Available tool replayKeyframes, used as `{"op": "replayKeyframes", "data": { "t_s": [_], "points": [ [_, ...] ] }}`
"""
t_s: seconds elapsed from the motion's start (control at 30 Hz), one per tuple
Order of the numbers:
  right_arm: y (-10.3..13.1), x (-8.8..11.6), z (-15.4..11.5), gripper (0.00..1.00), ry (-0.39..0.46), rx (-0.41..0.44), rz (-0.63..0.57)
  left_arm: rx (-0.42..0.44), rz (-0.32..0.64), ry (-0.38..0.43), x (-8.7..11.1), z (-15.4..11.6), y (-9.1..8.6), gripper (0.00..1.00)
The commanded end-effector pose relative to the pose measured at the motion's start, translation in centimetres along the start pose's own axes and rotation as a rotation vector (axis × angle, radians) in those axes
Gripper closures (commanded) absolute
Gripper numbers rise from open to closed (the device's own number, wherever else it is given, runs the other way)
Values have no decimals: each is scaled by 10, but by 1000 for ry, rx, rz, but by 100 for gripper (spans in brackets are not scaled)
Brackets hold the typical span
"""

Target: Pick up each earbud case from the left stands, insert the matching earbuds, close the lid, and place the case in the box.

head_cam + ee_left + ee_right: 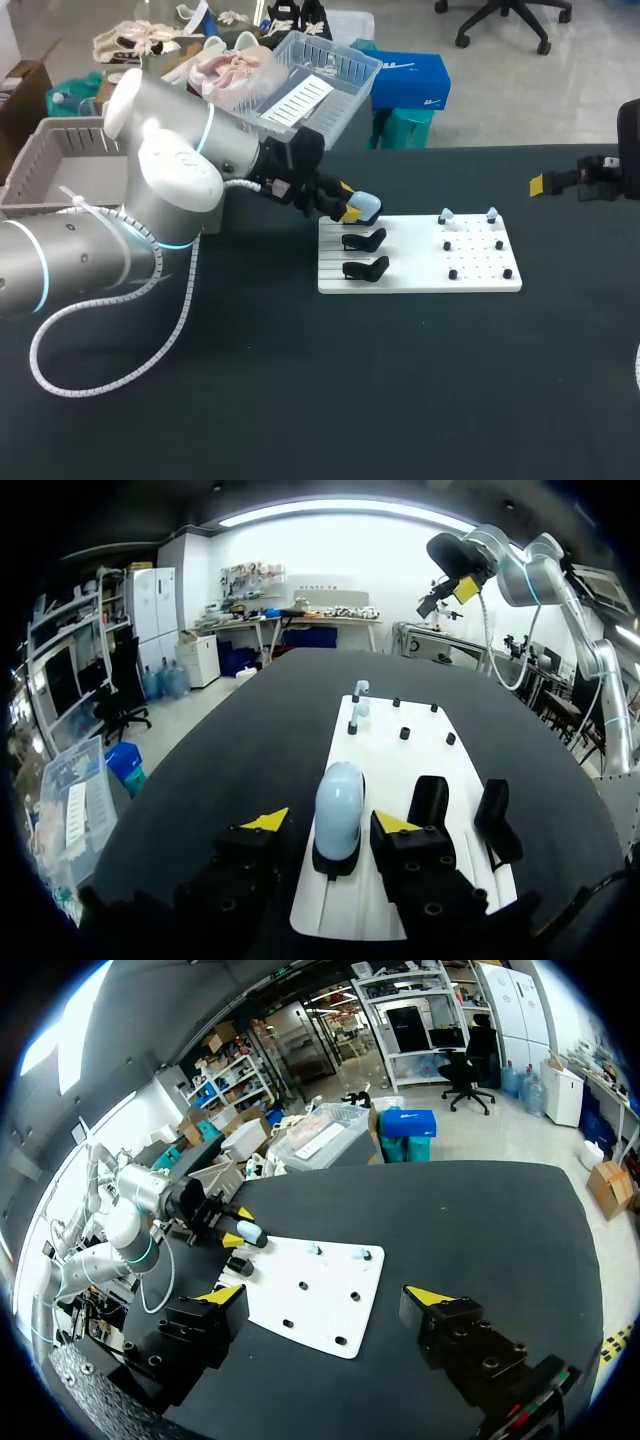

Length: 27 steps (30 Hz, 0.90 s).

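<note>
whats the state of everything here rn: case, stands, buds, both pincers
earbud case: lid shut, seated on the back stand
left pincer: open, one finger either side of the case, not gripping it
right pincer: open, empty, away from the board
middle stand: empty
front stand: empty
earbuds: both on pegs, not in a case

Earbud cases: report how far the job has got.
Done: nothing visible. In hand: left claw open, straddling the blue case, which sits on its stand. Left: lift it, insert the two blue earbuds standing on the board, close, box it.
</note>
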State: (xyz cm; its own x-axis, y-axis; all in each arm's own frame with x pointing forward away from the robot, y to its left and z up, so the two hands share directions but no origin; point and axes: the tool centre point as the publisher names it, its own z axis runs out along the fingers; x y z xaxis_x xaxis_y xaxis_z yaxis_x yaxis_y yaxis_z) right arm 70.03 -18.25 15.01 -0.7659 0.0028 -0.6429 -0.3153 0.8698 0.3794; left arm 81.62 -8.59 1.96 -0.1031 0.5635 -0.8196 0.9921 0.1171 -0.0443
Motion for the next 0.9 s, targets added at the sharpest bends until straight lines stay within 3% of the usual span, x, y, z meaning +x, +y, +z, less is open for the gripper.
{"op": "replayKeyframes", "data": {
  "t_s": [0.03, 0.47, 0.9],
  "points": [
    [-1, 0, 0, 0, 0, -3, -1, 6, 3, -2, 1, 2, 2, 47],
    [-1, 0, 0, 0, 0, -3, -1, 9, 5, -5, 1, 4, 4, 45],
    [-1, 0, 0, 0, 0, -3, -1, 20, 10, -8, 2, 3, 3, 58]
  ]
}}
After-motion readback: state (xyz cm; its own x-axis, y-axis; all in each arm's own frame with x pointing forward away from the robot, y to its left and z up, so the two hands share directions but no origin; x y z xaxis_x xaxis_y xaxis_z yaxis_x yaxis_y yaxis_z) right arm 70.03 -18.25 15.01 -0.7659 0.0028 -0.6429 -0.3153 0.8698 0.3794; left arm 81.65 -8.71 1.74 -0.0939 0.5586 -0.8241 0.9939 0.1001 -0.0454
